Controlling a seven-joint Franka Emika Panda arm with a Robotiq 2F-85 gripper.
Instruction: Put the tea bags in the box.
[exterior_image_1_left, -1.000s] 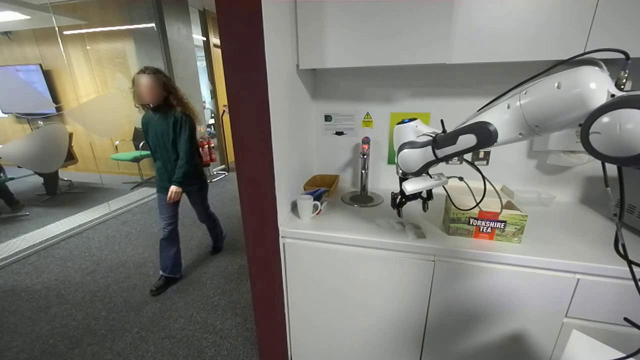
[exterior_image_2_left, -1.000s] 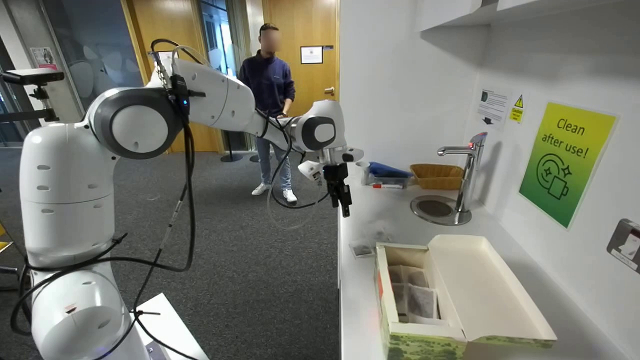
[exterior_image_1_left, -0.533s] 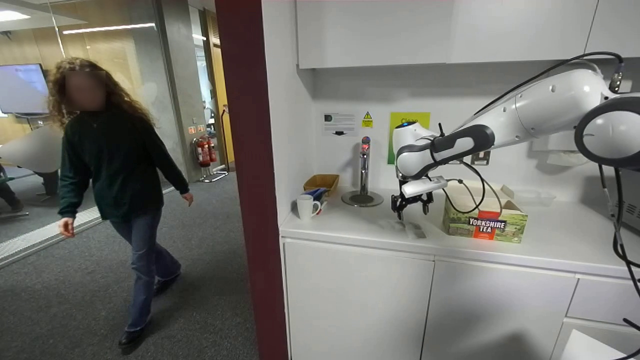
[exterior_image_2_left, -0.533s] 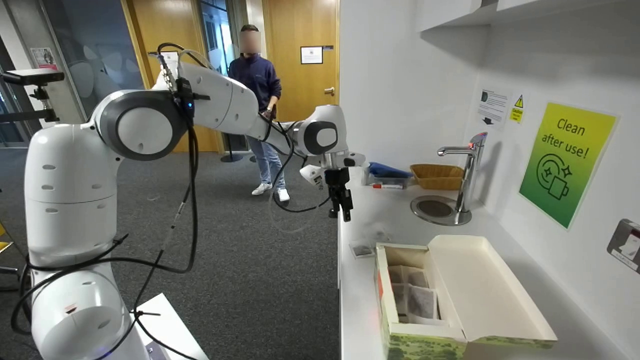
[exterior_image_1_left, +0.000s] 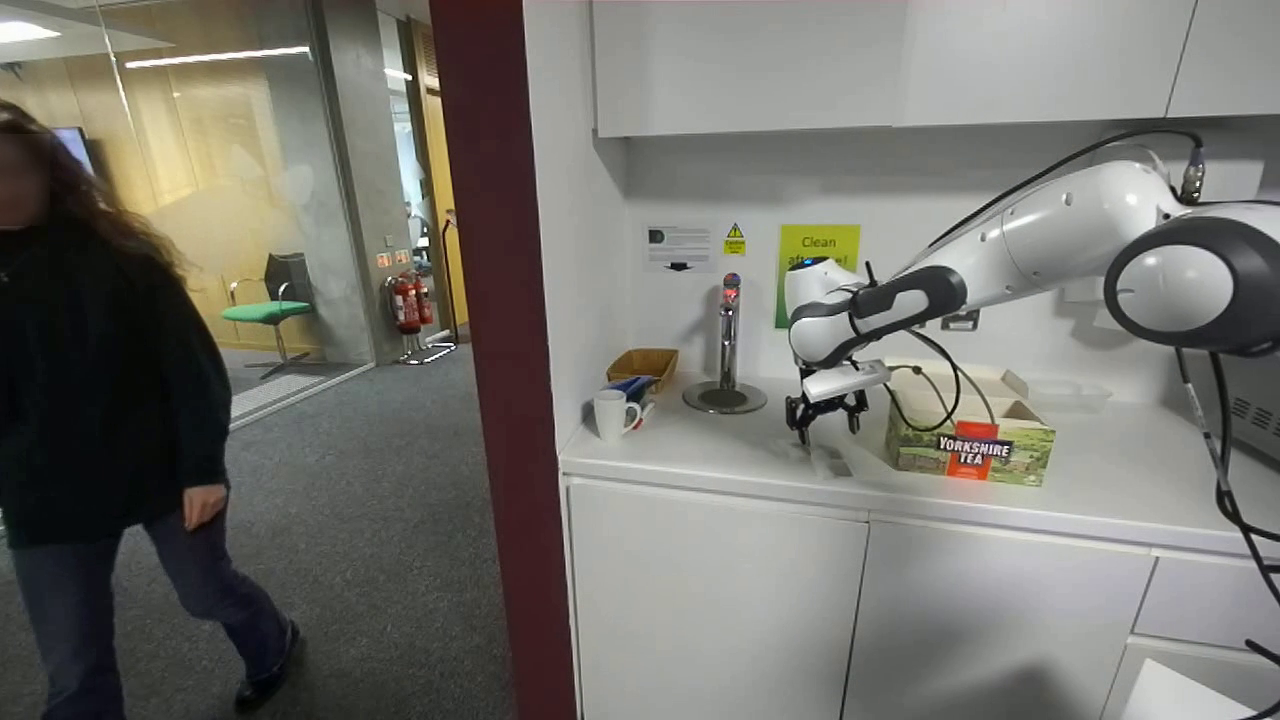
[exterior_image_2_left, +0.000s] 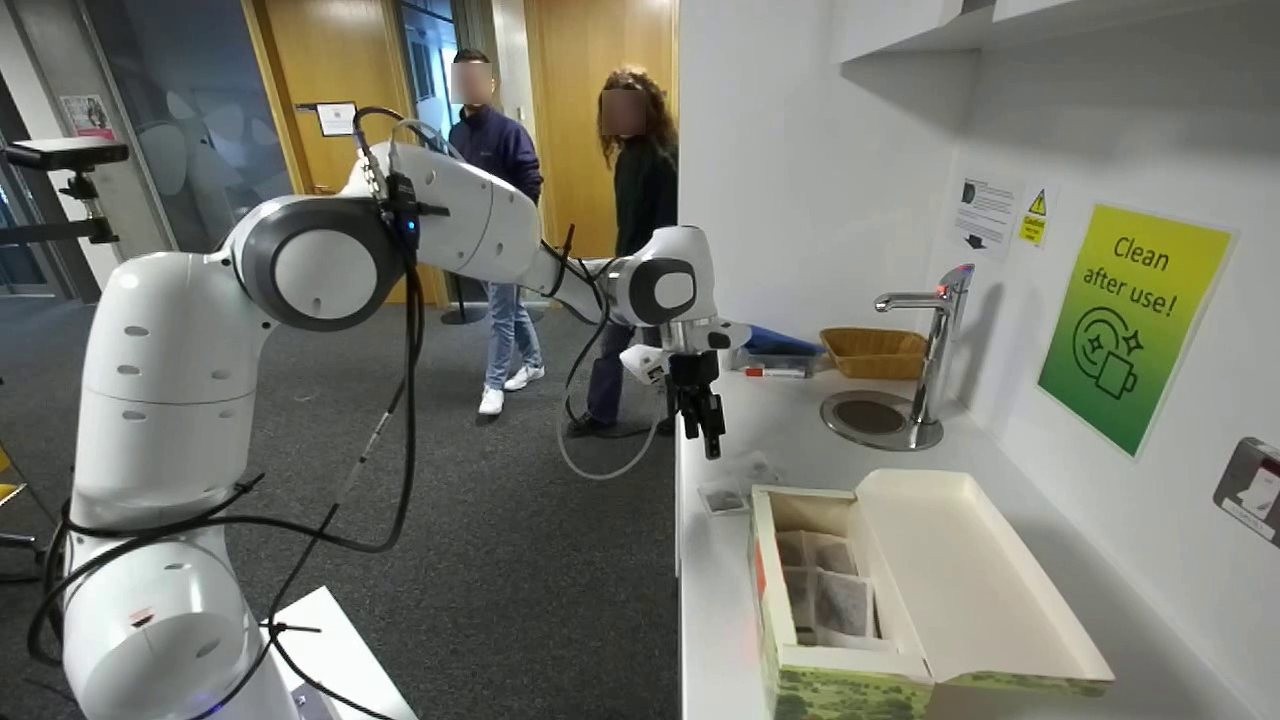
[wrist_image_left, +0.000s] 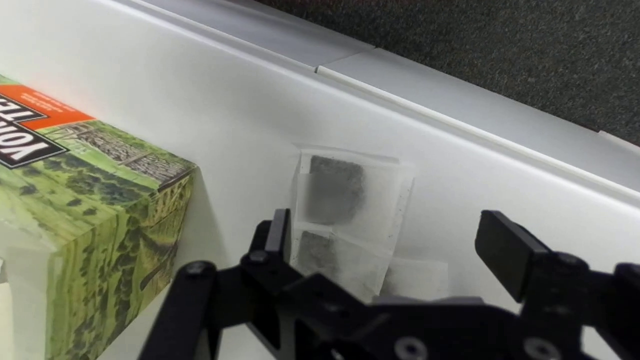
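Observation:
The tea bags (wrist_image_left: 350, 200) are whitish, see-through packets with dark tea inside, overlapping on the white counter. They also show at the counter's front part in both exterior views (exterior_image_1_left: 828, 460) (exterior_image_2_left: 724, 498). The box (exterior_image_1_left: 970, 450) is a green Yorkshire Tea carton beside them, with its lid folded open in an exterior view (exterior_image_2_left: 850, 690). Several tea bags (exterior_image_2_left: 840, 600) lie inside it. In the wrist view the box (wrist_image_left: 115, 240) is at the left. My gripper (wrist_image_left: 385, 230) is open and empty above the loose tea bags, pointing down; it also shows in both exterior views (exterior_image_1_left: 828, 430) (exterior_image_2_left: 703, 440). Its body hides the lower bags partly.
A white mug (exterior_image_1_left: 613, 414), a brown basket (exterior_image_2_left: 873, 353) and a blue item (exterior_image_2_left: 778, 341) stand at the counter's far end. A tap (exterior_image_2_left: 938, 340) with a round drain stands at the back. Cabinets (exterior_image_1_left: 890, 65) hang above. Two people (exterior_image_2_left: 640, 170) stand or walk beyond the arm.
My gripper has come down a little toward the loose tea bags and, in an exterior view, shifted slightly over the counter. It stays open. A person has walked closer past the counter.

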